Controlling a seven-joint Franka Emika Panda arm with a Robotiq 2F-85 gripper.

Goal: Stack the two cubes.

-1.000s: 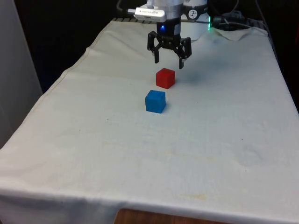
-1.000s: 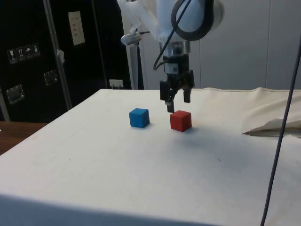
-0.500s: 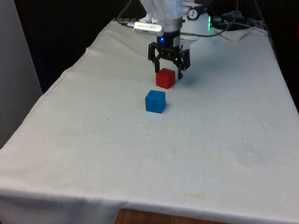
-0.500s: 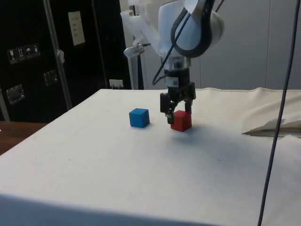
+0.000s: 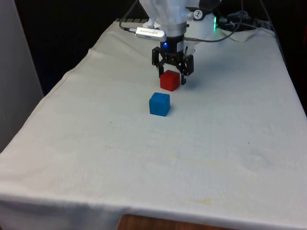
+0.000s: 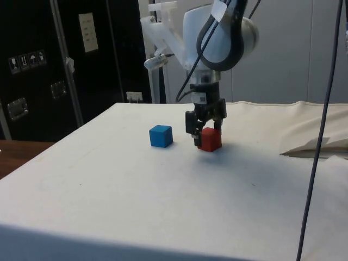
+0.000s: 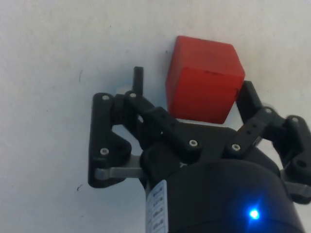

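The red cube [image 5: 170,81] sits on the white cloth toward the far end of the table. My gripper [image 5: 172,78] has come down over it and stands open, one finger on each side of the cube. In the wrist view the red cube [image 7: 204,77] lies between the fingers [image 7: 138,77], with a small gap on one side. From the side, the gripper [image 6: 205,132] straddles the red cube [image 6: 210,140]. The blue cube [image 5: 159,104] rests a short way nearer the front camera, apart from the red one; it is also in the side view [image 6: 161,136].
A rumpled fold of cloth [image 6: 315,145] lies on the table beyond the cubes in the side view. Cables [image 5: 240,25] trail at the far end near the robot's base. The table's edge [image 5: 62,81] runs along the front view's left.
The gripper has dropped from above and behind the red cube down around it, its fingers still apart. Neither cube has moved.
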